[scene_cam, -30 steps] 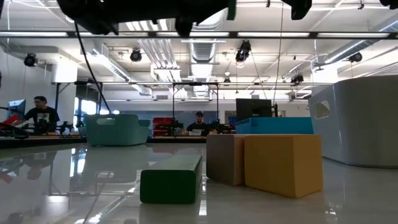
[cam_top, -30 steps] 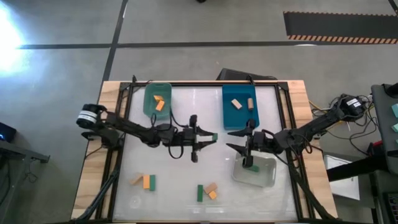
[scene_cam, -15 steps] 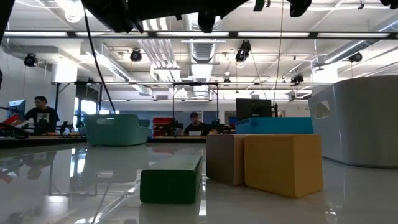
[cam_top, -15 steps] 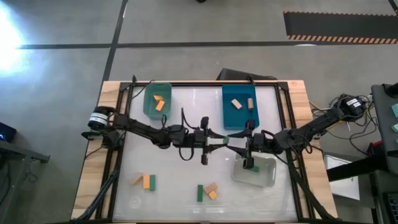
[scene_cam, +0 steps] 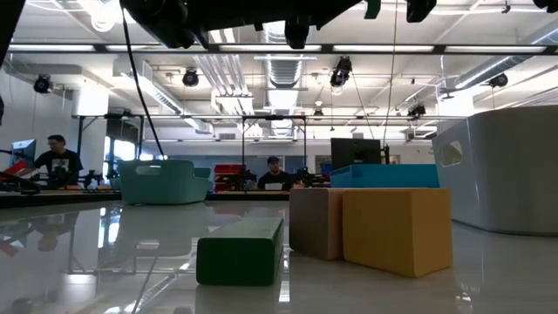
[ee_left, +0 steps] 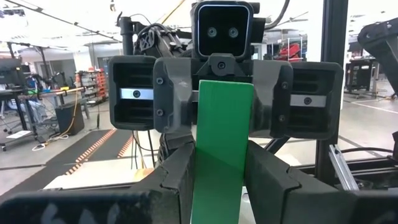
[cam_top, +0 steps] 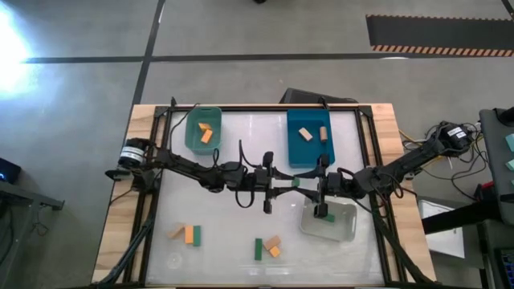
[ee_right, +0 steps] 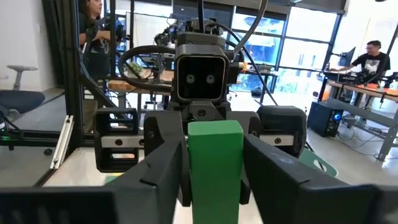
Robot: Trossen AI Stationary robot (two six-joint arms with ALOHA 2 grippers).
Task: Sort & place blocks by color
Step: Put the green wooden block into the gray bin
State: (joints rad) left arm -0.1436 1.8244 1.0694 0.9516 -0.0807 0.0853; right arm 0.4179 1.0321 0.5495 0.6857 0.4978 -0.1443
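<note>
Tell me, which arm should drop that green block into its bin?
Right, probably. The left gripper clasps the green block and the right gripper is closing on it, but the right one hangs beside the clear bin, which already holds a second green block.

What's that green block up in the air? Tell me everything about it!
The green block is a small, plain, smooth rectangular bar, bright green all over. It is held up above the table, near the middle. The left gripper pinches its sides, and its other end reaches into the right gripper, which faces it.
</note>
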